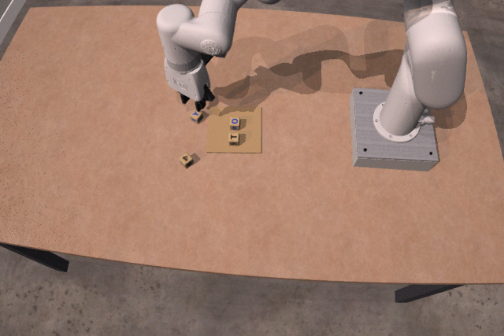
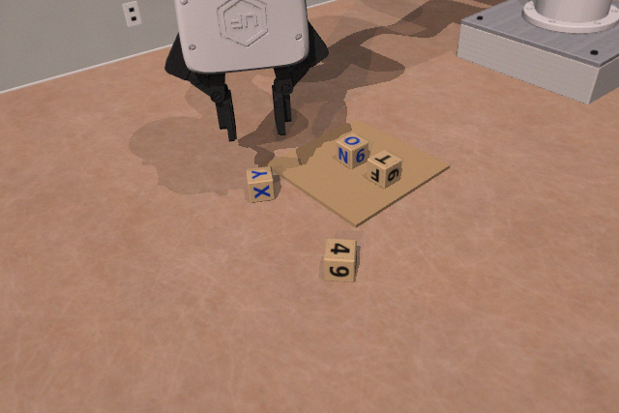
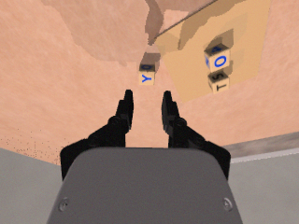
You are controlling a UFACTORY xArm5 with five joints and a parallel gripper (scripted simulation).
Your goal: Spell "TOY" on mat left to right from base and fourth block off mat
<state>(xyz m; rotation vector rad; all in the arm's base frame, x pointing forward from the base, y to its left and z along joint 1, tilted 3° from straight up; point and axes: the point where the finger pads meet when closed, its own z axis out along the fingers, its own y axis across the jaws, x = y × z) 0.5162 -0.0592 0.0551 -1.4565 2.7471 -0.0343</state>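
My gripper [image 1: 191,103] [image 2: 256,135] [image 3: 148,98] is partly open and empty, above the table near the Y block. The Y block [image 1: 195,116] [image 2: 260,184] [image 3: 147,77] lies off the mat, just beyond its far edge, turned relative to it. The mat [image 1: 220,143] [image 2: 349,208] [image 3: 187,84] lies flat. On it the T block [image 1: 233,138] [image 2: 384,169] [image 3: 219,82] and the O block [image 1: 234,123] [image 2: 352,151] [image 3: 218,58] lie side by side with a small gap, T left of O as seen from the base.
The fourth block [image 1: 186,160] [image 2: 339,260], with a 4 on top, lies off the mat, beyond its far left corner as seen from the base. The robot's base plate [image 1: 366,129] [image 2: 524,58] stands on the table on the mat's near side.
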